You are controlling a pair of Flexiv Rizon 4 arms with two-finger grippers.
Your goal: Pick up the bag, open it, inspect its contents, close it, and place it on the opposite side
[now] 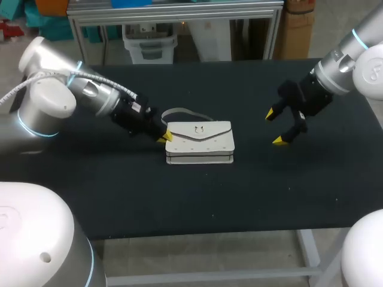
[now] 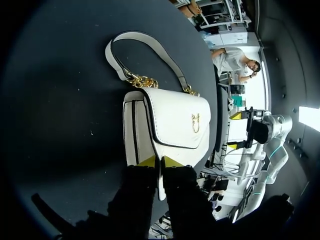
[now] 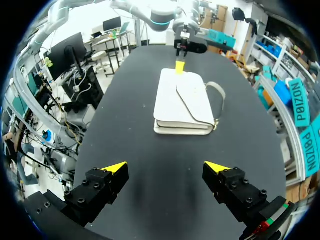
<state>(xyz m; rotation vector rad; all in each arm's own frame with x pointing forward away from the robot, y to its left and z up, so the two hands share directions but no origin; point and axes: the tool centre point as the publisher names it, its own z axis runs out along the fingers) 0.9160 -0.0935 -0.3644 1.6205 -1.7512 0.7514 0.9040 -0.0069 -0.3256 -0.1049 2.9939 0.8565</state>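
A white handbag (image 1: 199, 142) lies flat on the black table (image 1: 269, 191), near the middle and slightly to the left, with its long side running left to right. Its pointed flap (image 1: 200, 131) faces up and is closed. The flap is edged with dark piping and carries a small gold clasp (image 2: 195, 122). Gold chain links (image 2: 142, 80) join a short white strap (image 2: 155, 47), which loops on the table at the bag's far side. The left gripper (image 2: 160, 161) pinches the bag's left end.

A robotics lab: 2 white-and-silver robot arms, the left arm (image 1: 48, 101) and right arm (image 1: 353, 60), stand at a black-topped bench (image 1: 197, 197) on a pale metal frame (image 1: 308, 245).
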